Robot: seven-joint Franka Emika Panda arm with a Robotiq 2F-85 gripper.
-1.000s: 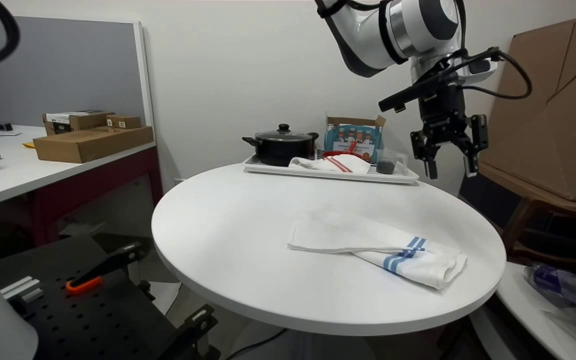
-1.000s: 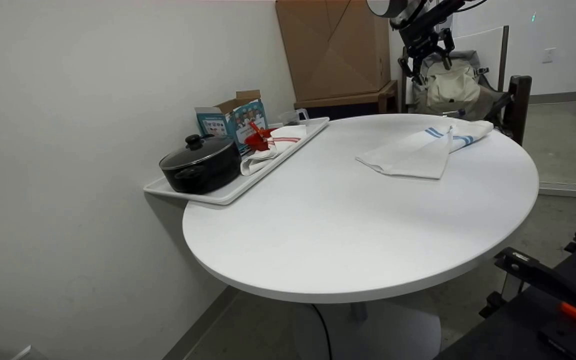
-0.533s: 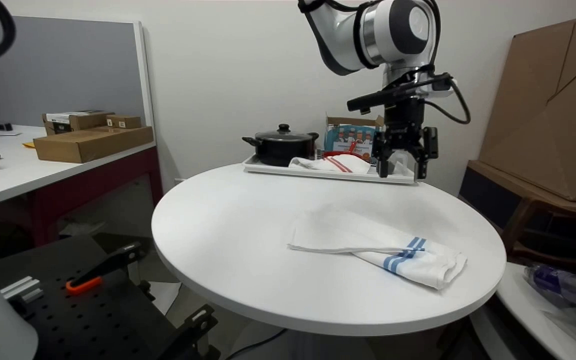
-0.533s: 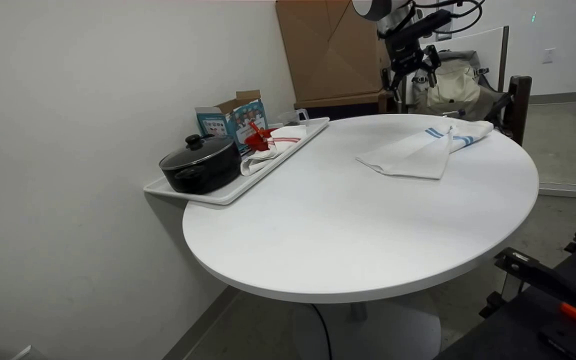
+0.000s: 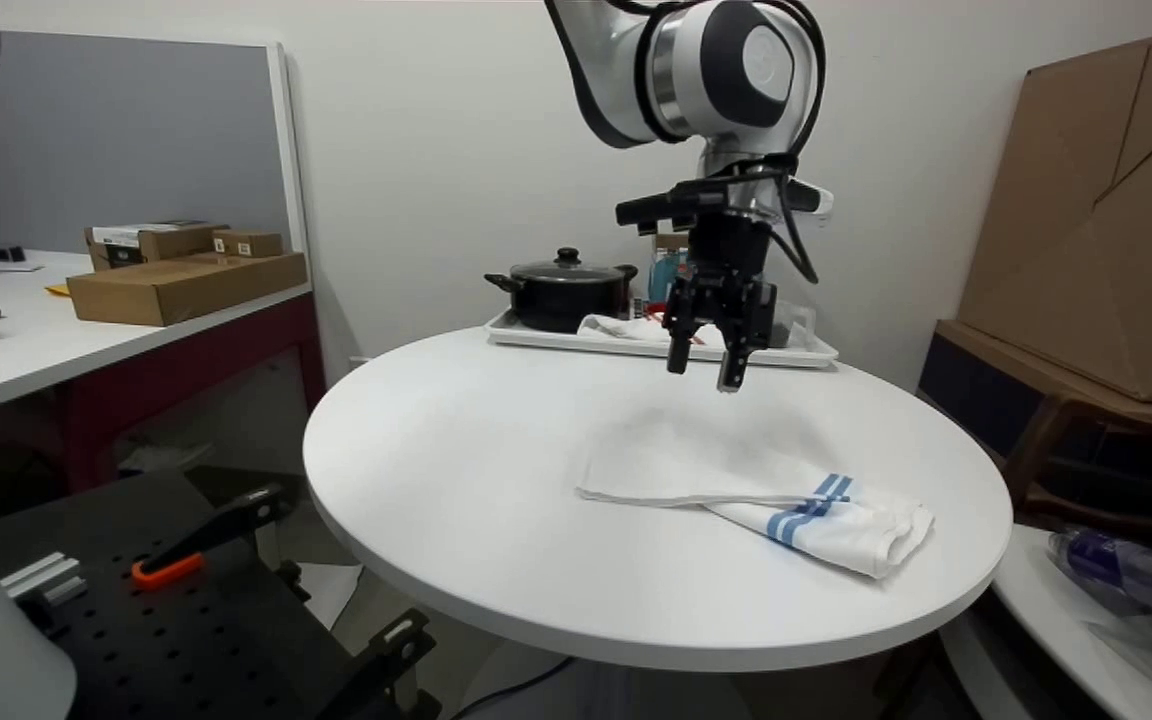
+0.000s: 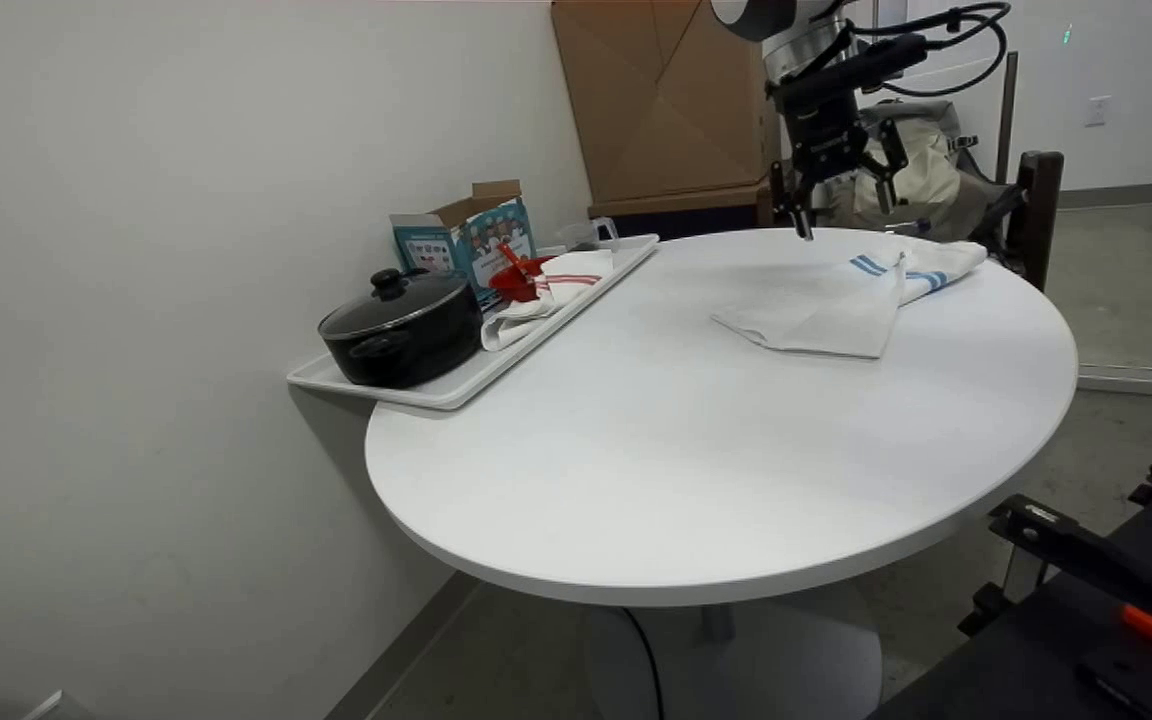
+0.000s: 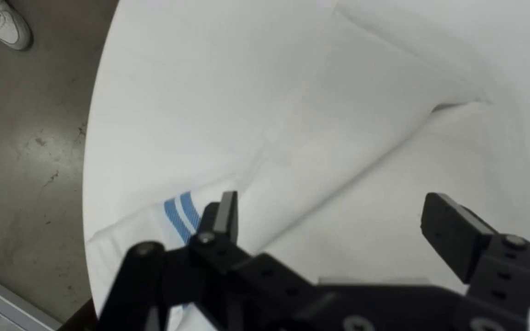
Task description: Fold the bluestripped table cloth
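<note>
The white cloth with blue stripes lies on the round white table [image 5: 476, 570]. It shows in both exterior views [image 5: 836, 525] [image 6: 821, 318] and in the wrist view [image 7: 338, 138]. It is partly folded over itself at an angle, with a crumpled striped end near the table's edge. My gripper shows in both exterior views [image 5: 705, 374] [image 6: 846, 220]. It is open and empty, pointing down in the air above the cloth's plain white part. In the wrist view my gripper [image 7: 331, 207] has its fingers wide apart, with cloth below them. The left finger hides part of the stripes.
A white tray [image 5: 546, 340] at the table's back, by the wall, holds a black lidded pot [image 5: 566, 293], a red-striped cloth [image 6: 576, 275], a red utensil, a clear cup and an open blue box [image 6: 496, 240]. A large cardboard box [image 5: 1096, 220] stands behind the table.
My open gripper has moved from beyond the table's back right to above the cloth, and lower. It now hides part of the tray's things in an exterior view. The cloth has not moved.
</note>
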